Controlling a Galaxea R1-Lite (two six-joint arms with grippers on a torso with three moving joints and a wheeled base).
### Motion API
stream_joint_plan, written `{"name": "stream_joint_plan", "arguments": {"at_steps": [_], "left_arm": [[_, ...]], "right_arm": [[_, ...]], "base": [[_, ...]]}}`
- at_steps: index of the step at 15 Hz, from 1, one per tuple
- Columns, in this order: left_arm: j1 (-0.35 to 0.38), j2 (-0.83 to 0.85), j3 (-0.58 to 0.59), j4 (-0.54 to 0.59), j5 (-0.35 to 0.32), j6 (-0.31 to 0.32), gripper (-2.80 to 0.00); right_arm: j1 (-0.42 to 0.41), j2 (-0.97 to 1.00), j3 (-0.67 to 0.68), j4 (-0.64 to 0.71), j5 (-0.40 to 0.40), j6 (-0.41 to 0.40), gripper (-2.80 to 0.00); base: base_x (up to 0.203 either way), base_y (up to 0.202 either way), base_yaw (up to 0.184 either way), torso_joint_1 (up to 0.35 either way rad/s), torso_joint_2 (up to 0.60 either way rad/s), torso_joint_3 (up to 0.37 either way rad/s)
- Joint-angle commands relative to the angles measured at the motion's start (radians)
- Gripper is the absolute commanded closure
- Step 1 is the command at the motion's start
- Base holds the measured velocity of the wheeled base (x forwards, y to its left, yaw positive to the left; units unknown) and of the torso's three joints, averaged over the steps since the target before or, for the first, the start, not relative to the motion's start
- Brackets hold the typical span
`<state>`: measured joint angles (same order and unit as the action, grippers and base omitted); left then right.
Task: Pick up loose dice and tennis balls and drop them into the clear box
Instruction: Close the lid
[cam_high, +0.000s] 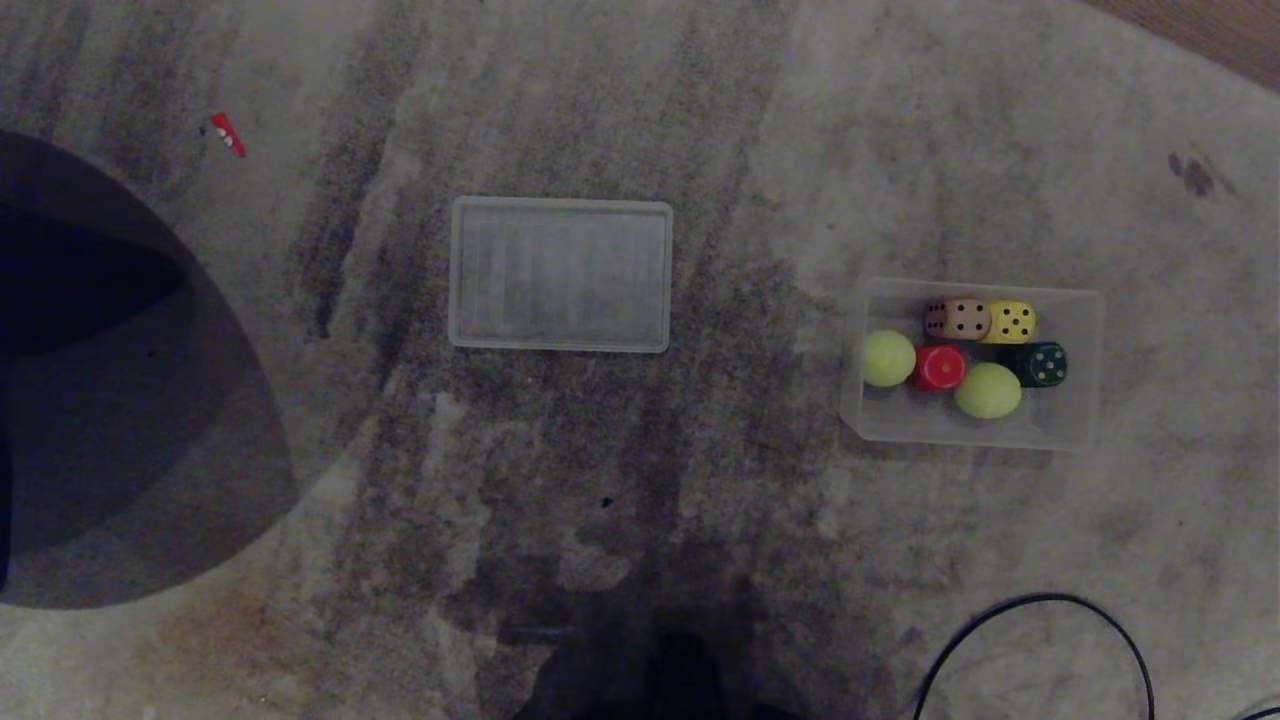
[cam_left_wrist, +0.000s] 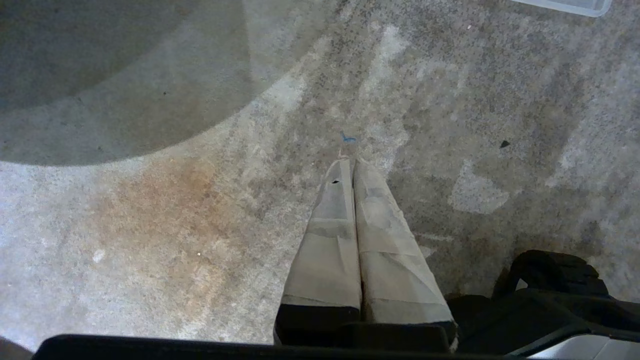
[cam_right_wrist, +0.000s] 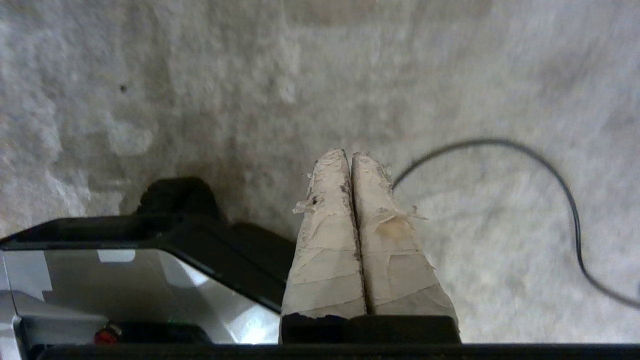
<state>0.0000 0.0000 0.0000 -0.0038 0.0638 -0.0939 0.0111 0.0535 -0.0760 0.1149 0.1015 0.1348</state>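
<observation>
The clear box (cam_high: 1085, 330) stands on the carpet at the right of the head view. Inside it lie two tennis balls (cam_high: 888, 357) (cam_high: 988, 390), a tan die (cam_high: 957, 319), a yellow die (cam_high: 1012, 321), a red die (cam_high: 939, 367) and a dark green die (cam_high: 1042, 364). The box's ribbed lid (cam_high: 560, 274) lies flat on the carpet near the middle. Neither arm shows in the head view. My left gripper (cam_left_wrist: 348, 161) is shut and empty above bare carpet. My right gripper (cam_right_wrist: 348, 154) is shut and empty too, beside my base.
A black cable (cam_high: 1040, 610) loops over the carpet at the lower right, and also shows by the right gripper (cam_right_wrist: 500, 145). A small red scrap (cam_high: 227, 133) lies at the far left. A dark rounded shadow (cam_high: 120, 400) covers the left side. Wood floor (cam_high: 1210, 30) begins at the top right corner.
</observation>
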Motion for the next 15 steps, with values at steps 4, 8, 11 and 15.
{"name": "stream_joint_plan", "arguments": {"at_steps": [4,8,11,15], "left_arm": [[0.0,0.002,0.002,-0.001,0.001,-0.001,0.0],[0.0,0.002,0.002,-0.001,0.001,-0.001,0.0],[0.0,0.002,0.002,0.001,-0.002,0.003,0.0],[0.0,0.0,0.002,-0.001,0.001,-0.004,0.0]], "right_arm": [[0.001,-0.052,0.006,-0.001,-0.071,-0.024,0.0],[0.001,-0.052,0.034,-0.006,-0.101,-0.115,0.0],[0.001,-0.052,0.035,-0.006,-0.097,-0.121,0.0],[0.001,-0.052,0.035,-0.006,-0.097,-0.118,0.0]], "base": [[0.0,0.0,0.0,0.0,0.0,0.0],[0.0,0.0,0.0,0.0,0.0,0.0],[0.0,0.0,0.0,0.0,0.0,0.0],[0.0,0.0,0.0,0.0,0.0,0.0]]}}
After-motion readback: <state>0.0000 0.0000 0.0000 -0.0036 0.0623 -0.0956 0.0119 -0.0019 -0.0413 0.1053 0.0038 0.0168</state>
